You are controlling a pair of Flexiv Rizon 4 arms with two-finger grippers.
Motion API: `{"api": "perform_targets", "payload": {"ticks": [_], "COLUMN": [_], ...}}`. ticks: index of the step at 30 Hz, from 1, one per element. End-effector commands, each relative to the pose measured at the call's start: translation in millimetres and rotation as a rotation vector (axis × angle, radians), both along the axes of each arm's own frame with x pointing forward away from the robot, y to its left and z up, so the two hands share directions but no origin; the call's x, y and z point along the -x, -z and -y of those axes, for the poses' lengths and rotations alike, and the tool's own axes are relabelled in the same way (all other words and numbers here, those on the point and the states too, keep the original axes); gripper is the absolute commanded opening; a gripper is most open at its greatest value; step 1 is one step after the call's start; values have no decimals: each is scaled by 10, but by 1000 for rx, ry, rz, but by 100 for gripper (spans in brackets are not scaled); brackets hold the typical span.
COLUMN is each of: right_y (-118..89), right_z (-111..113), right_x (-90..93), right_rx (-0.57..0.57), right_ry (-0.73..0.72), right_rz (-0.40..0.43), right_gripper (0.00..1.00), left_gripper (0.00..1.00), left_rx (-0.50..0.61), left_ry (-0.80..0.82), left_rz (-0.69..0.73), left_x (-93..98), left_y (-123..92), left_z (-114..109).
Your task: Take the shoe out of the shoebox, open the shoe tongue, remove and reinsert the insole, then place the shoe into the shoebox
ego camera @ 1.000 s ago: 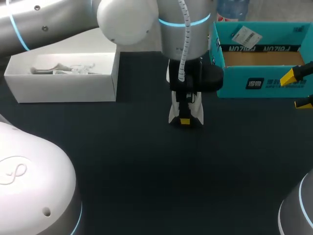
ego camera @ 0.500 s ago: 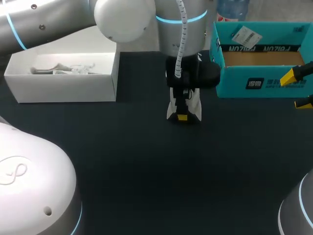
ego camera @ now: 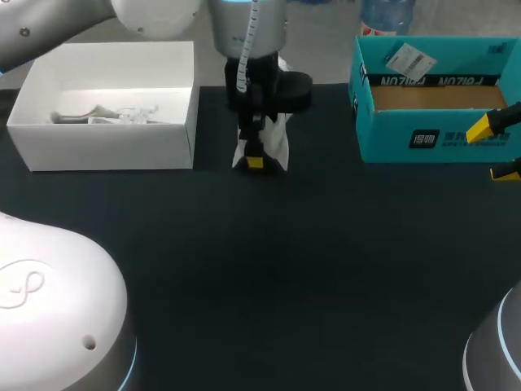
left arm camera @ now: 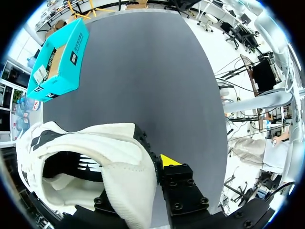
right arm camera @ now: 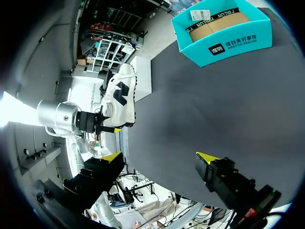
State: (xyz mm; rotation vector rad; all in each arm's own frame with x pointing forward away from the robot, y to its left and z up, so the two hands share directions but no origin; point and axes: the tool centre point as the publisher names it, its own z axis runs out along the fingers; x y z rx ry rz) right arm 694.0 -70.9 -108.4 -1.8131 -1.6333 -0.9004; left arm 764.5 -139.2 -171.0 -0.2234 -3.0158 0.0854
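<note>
Item: white mesh sneaker with black side marks [ego camera: 273, 138]. Out of the teal cardboard shoebox [ego camera: 431, 138] and clamped at the heel collar by the left claw [ego camera: 255, 160], just beside the white open carton [ego camera: 106, 151]. The right claw [right arm camera: 159, 158] is spread and empty, near the shoebox. Step, as judged: carrying the sneaker toward the white carton. Next: bring the sneaker over the white carton with the left claw.
</note>
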Motion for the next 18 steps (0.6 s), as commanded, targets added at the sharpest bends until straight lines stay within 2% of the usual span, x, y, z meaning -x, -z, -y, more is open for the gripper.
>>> {"api": "perform_targets", "payload": {"ticks": [1, 18], "right_y": [4, 4], "right_z": [-2, -2], "right_x": [2, 2], "right_rx": [1, 1], "right_ry": [1, 1], "right_rz": [-1, -1], "right_gripper": [100, 100], "left_gripper": [0, 0], "left_rx": [28, -9], "left_ry": [-19, -170], "left_rz": [-1, 32], "left_x": [-127, -768], "left_y": [-7, 73], "left_z": [-357, -1409]}}
